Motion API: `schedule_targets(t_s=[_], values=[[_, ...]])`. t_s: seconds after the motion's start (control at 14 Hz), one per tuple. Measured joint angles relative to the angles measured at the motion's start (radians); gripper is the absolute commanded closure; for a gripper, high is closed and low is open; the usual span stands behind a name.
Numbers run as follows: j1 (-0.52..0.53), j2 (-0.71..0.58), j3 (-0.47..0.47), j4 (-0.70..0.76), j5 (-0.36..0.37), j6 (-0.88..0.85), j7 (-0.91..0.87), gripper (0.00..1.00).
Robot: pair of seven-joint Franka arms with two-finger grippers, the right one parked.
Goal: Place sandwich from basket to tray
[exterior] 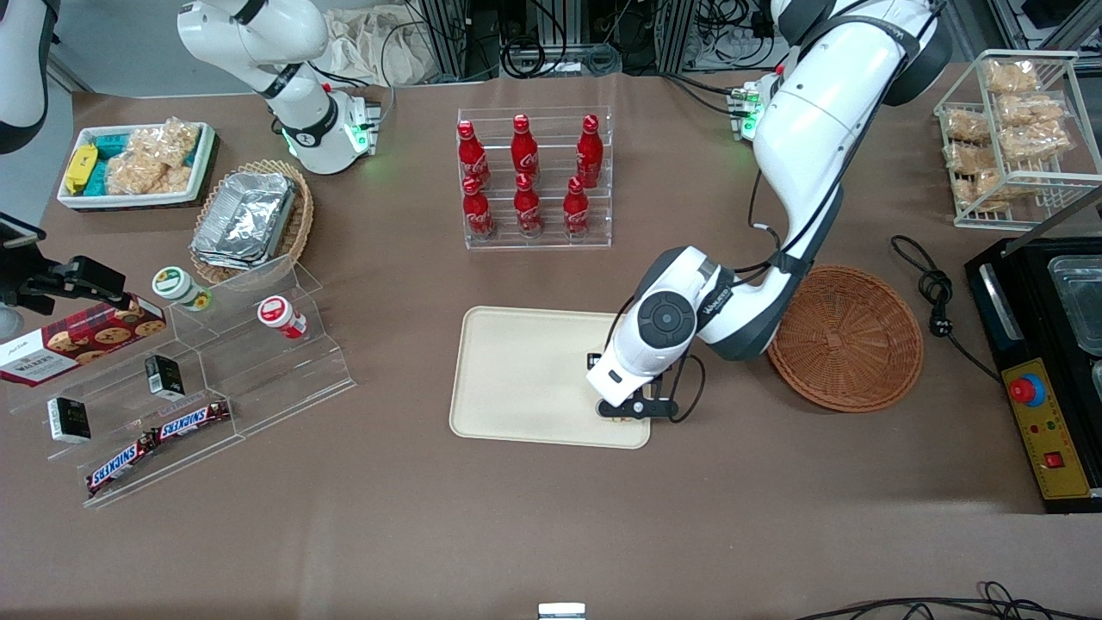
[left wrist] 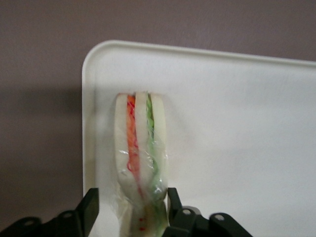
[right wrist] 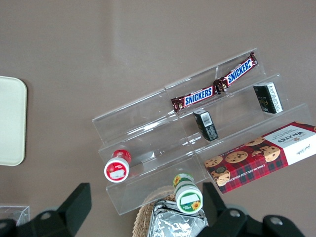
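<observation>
While the gripper (exterior: 635, 410) sits low over the tray (exterior: 516, 379), about midway along the edge on the basket's side, its fingers (left wrist: 90, 207) stand spread to either side of the sandwich (left wrist: 140, 158) with a gap visible on one side. Sandwich lies on the tray surface, close to the rim, filling edge up. Basket (exterior: 848, 337) sits just beside the tray, toward the working arm's end, nothing visible inside.
</observation>
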Motion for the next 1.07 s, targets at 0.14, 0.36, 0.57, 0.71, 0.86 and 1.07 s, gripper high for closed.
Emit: schedule_targets(t_s=[0.14,0.36,0.57,0.71,0.86,1.07], values=[[0.003,-0.029,0.001,0.018,0.000,-0.049,-0.004,0.01],[0.032,-0.134,0.005,0.025,0.001,-0.203,-0.008,0.01],[0.097,-0.288,0.007,-0.042,0.004,-0.255,-0.007,0.01],[0.151,-0.412,0.009,-0.136,0.004,-0.266,-0.004,0.01],[0.196,-0.524,0.011,-0.233,0.004,-0.285,0.002,0.01],[0.264,-0.620,0.014,-0.296,0.002,-0.346,0.048,0.01]])
